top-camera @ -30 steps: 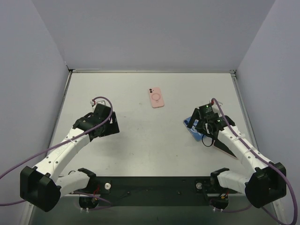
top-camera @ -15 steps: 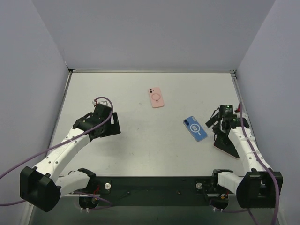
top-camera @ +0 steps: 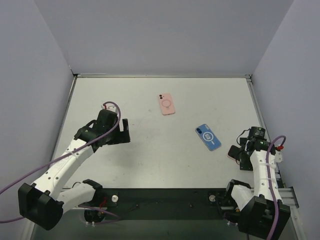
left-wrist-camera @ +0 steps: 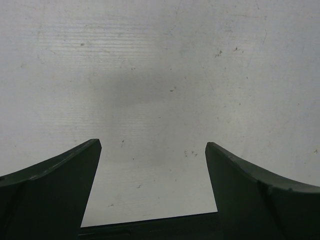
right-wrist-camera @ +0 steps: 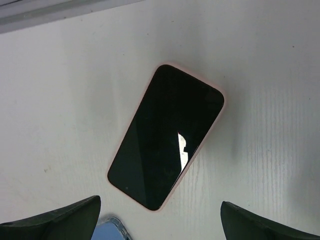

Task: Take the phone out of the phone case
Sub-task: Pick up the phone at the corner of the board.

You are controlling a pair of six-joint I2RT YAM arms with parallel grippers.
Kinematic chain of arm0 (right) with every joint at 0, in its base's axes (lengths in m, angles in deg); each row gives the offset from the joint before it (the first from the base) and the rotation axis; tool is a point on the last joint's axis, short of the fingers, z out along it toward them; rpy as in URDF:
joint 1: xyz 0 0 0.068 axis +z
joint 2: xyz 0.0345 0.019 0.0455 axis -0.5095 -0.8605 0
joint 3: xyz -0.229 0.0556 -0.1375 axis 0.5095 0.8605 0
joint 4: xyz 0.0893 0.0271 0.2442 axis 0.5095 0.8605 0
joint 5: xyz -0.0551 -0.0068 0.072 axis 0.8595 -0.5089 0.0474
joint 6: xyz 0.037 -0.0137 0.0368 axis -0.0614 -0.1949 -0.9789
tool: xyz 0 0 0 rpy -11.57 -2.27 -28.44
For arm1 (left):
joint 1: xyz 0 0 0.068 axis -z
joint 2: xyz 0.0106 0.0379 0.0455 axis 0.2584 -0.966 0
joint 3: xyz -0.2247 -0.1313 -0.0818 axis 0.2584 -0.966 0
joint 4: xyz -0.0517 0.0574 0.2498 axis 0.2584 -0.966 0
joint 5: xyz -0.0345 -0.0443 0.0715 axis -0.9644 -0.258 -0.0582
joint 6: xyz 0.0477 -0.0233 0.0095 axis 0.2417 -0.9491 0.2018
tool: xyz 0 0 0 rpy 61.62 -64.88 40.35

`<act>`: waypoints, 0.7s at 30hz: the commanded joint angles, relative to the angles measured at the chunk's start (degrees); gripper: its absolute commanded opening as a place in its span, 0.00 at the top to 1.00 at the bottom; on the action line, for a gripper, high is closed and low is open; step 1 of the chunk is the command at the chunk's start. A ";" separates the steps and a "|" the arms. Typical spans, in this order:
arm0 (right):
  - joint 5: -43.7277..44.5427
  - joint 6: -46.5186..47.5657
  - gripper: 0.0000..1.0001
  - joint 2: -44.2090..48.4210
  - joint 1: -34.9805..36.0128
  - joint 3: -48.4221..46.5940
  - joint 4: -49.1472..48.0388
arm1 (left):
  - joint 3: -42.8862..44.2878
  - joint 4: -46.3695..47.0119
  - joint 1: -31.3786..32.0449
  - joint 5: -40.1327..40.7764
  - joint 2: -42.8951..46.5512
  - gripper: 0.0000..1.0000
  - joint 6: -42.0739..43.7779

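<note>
At the right edge of the desk (top-camera: 150,150), the phone (right-wrist-camera: 167,137) lay screen up, with a blue phone, back up, just to its left. Directly above it hung the right tool (right-wrist-camera: 160,202), jaws wide apart, gripping nothing. Farther off, a pink phone (top-camera: 167,104) lay back up. The left tool (left-wrist-camera: 152,144) gaped equally wide, empty, over the desk's left side.
</note>
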 commanded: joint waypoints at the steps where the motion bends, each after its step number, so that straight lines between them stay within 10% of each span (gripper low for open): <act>1: 4.17 -12.41 0.00 -4.80 -1.86 -0.83 1.87 | 4.34 2.28 -0.12 -2.78 -1.32 0.02 2.80; 21: -3.12 -23.33 0.00 -30.21 -8.45 -6.10 -2.96 | 5.40 1.84 0.32 -5.42 -2.55 0.03 -0.01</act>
